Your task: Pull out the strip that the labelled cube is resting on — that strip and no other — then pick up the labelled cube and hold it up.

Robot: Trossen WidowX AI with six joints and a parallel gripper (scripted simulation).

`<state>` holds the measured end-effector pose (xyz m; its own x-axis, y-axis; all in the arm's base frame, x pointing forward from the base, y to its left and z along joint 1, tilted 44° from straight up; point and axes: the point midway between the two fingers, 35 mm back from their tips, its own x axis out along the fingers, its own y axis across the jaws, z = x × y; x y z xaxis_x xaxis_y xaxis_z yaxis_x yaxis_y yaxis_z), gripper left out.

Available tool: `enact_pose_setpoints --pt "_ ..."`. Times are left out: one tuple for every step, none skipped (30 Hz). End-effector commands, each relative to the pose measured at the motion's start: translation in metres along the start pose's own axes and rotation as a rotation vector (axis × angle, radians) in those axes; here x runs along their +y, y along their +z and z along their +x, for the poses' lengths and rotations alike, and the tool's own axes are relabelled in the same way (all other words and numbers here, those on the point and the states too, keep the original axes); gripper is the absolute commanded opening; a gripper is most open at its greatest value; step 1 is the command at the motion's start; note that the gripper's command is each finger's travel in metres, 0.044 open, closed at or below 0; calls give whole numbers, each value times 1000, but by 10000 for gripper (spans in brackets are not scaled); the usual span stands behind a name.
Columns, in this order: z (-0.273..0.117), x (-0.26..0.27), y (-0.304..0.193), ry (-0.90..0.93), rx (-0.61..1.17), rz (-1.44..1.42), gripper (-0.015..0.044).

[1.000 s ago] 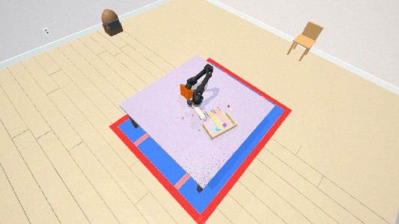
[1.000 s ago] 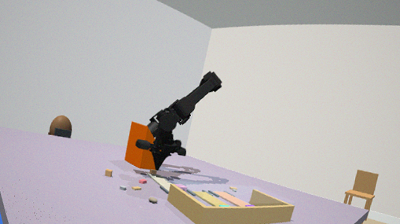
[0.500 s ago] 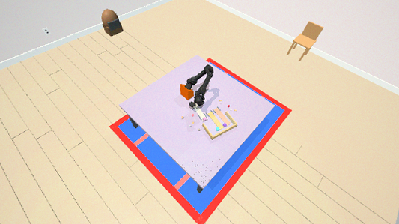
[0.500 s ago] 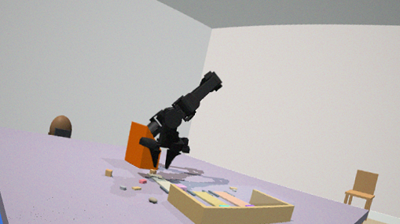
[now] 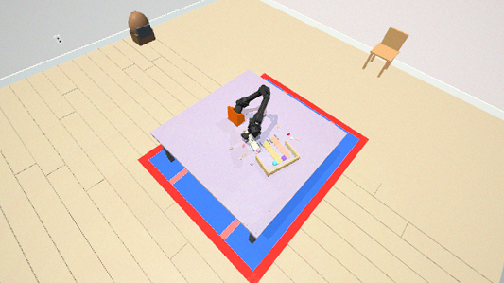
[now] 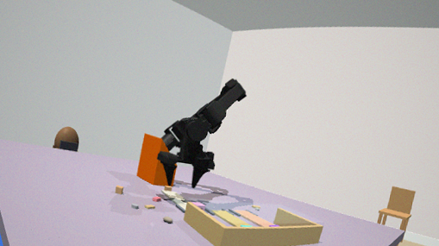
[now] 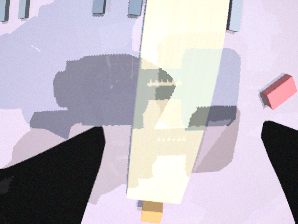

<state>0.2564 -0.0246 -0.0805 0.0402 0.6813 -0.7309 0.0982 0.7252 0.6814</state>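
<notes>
My gripper (image 5: pixel 251 138) (image 6: pixel 181 185) (image 7: pixel 186 132) is open and empty, its fingers on either side of and above the outer end of the cream strip (image 5: pixel 252 142) (image 7: pixel 185 25). That strip reaches out of the three-sided wooden frame (image 5: pixel 282 167) (image 6: pixel 272 237) toward the arm. A pink cube (image 5: pixel 258 150) (image 6: pixel 198 204) is at its far end. The yellow strip (image 5: pixel 271 151) (image 6: pixel 230 218) has a teal cube (image 5: pixel 274 163) at its far end. The peach strip (image 5: pixel 279 145) (image 6: pixel 253 219) has a purple cube (image 5: pixel 283 158) at its far end. No label is readable.
A small orange block (image 6: pixel 168 188) (image 7: pixel 152 211) lies just beyond the cream strip's outer end. A red block (image 6: pixel 157 199) (image 7: pixel 280 91) lies beside that strip. Short blue-grey rails (image 7: pixel 234 15) flank the strips. An orange panel (image 5: pixel 236 116) (image 6: pixel 150 158) stands near the arm.
</notes>
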Motion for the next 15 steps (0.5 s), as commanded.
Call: enact_pose_setpoints --pt "-2 -3 15 2 -3 3 440" --pt "-2 -3 19 2 -3 3 440" --pt "-3 -4 22 2 -3 3 440" --pt "-3 -5 25 2 -3 3 440" --pt "-4 -5 28 2 -3 3 440" --pt "-4 -6 32 2 -3 2 440" --pt "-4 -7 35 2 -3 2 440" --pt "-5 -7 38 2 -3 2 440" --pt "-5 -8 41 2 -4 2 440" --pt "-6 -8 44 2 -4 2 440" --pt "-6 -9 47 2 -4 2 440" --pt "-6 -10 51 2 -4 2 440" --pt "-7 -10 54 2 -4 2 440" --pt "-7 -11 57 2 -4 2 440" --pt "-8 -11 60 2 -4 1 440"
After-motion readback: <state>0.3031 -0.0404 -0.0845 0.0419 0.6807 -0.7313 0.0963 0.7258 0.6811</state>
